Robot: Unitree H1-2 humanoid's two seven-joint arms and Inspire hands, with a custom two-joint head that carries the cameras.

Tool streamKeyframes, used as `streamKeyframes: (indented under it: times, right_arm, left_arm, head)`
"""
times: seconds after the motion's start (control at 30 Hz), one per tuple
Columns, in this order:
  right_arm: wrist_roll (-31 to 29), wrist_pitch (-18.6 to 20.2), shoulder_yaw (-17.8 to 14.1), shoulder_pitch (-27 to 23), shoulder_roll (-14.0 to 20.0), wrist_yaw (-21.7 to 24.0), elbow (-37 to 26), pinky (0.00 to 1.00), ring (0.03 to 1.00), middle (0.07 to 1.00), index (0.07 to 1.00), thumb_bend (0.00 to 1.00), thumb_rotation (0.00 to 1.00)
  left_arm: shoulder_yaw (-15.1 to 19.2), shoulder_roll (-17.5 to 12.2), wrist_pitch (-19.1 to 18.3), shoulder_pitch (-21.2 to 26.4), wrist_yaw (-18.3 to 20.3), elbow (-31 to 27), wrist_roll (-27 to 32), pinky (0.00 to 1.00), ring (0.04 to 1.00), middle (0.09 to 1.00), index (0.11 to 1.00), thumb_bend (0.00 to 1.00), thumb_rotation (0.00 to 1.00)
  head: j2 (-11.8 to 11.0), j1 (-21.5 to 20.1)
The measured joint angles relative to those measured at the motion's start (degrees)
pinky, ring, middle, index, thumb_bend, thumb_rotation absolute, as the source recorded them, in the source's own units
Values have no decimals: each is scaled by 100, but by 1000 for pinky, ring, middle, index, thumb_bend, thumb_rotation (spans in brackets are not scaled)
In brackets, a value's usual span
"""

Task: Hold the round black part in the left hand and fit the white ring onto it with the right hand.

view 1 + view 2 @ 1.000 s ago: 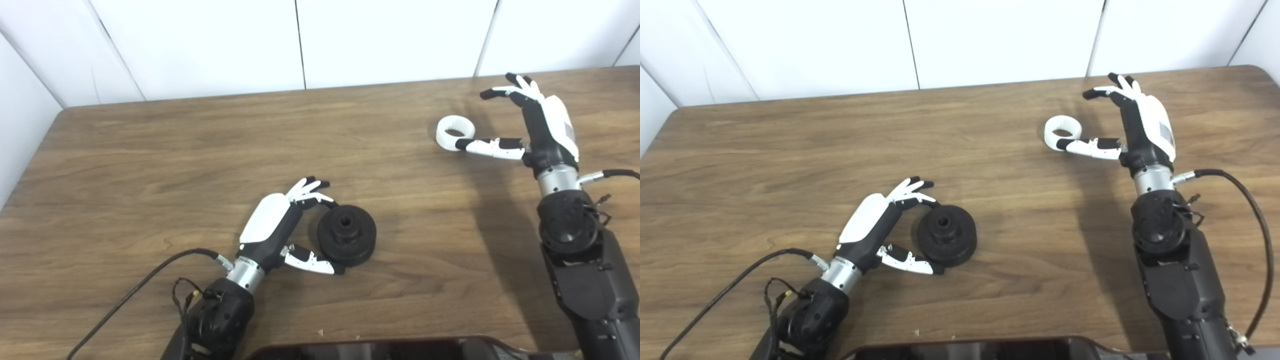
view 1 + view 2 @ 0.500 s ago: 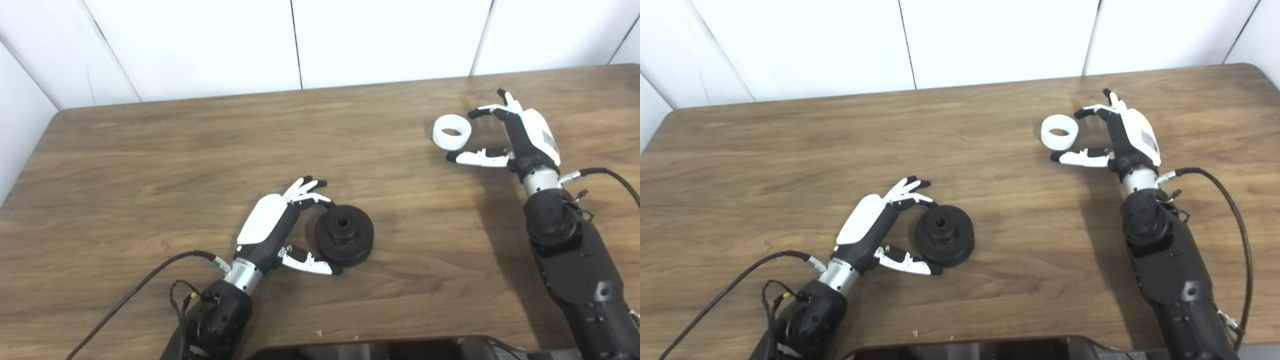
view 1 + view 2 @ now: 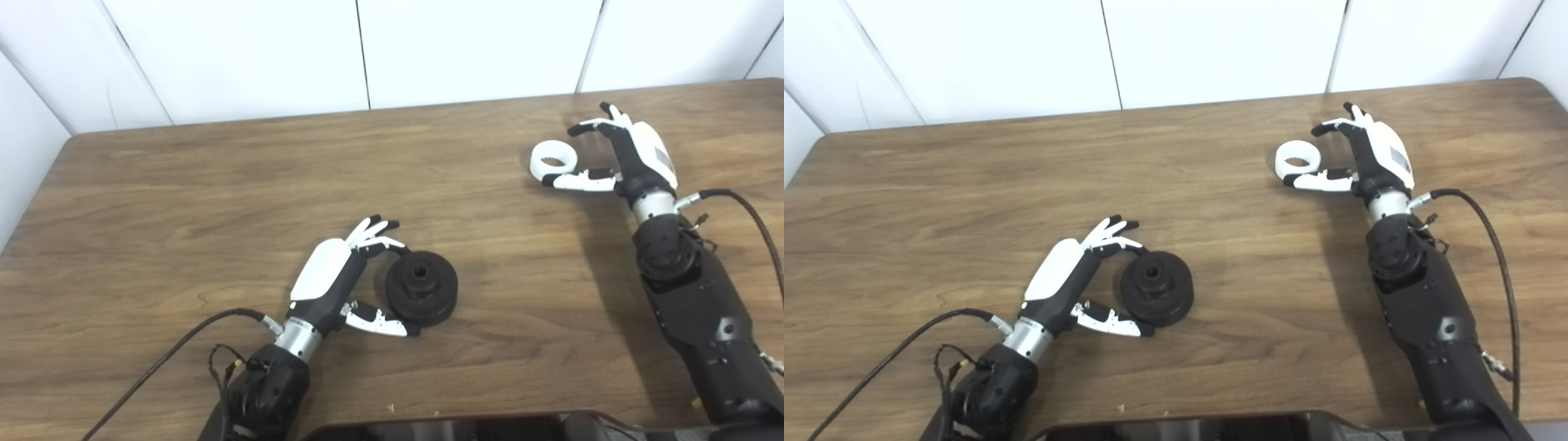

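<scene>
Worktop [image 3: 184, 202] lies bare across its left and middle, leaving us wide room. Our left hand [image 3: 343, 275], fingers spread, cups the black part [image 3: 421, 296] at lower centre, holding it on the table. Upper right, near the far edge, our right hand [image 3: 618, 156] brackets the ring [image 3: 553, 161], fingers apart, thumb just beside it.

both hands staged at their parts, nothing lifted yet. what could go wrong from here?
1. The right hand is open around the white ring, thumb at its near edge. Closing unevenly could push the ring across the table rather than pinch it.
2. The left hand cups only one side of the round black part, fingers above, thumb below. The part may slide away as the ring goes on.
3. Ring and part lie far apart, so a weak hold could drop the ring in transit.
</scene>
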State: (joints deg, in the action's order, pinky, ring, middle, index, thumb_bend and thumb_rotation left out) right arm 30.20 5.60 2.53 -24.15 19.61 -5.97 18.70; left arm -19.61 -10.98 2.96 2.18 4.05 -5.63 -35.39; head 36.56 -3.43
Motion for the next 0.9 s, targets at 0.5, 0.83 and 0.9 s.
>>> streamKeyframes:
  times: [0.5,0.83,0.9]
  right_arm:
    - [-127,-19,256,-336,11,83,570,1000,1000,964,745,994,362]
    - [-280,-37,342,-537,90,160,925,1000,1000,961,743,988,342]
    - [-295,-39,362,-557,103,170,1008,1000,1000,959,742,986,343]
  left_arm:
    - [0,15,63,-1,-88,85,9,870,982,918,600,843,201]
    - [9,13,109,15,-101,109,-10,859,977,918,601,848,217]
    - [10,13,109,15,-100,108,-12,857,978,920,602,843,233]
  head:
    - [-53,35]
    - [-18,44]
    - [-18,44]
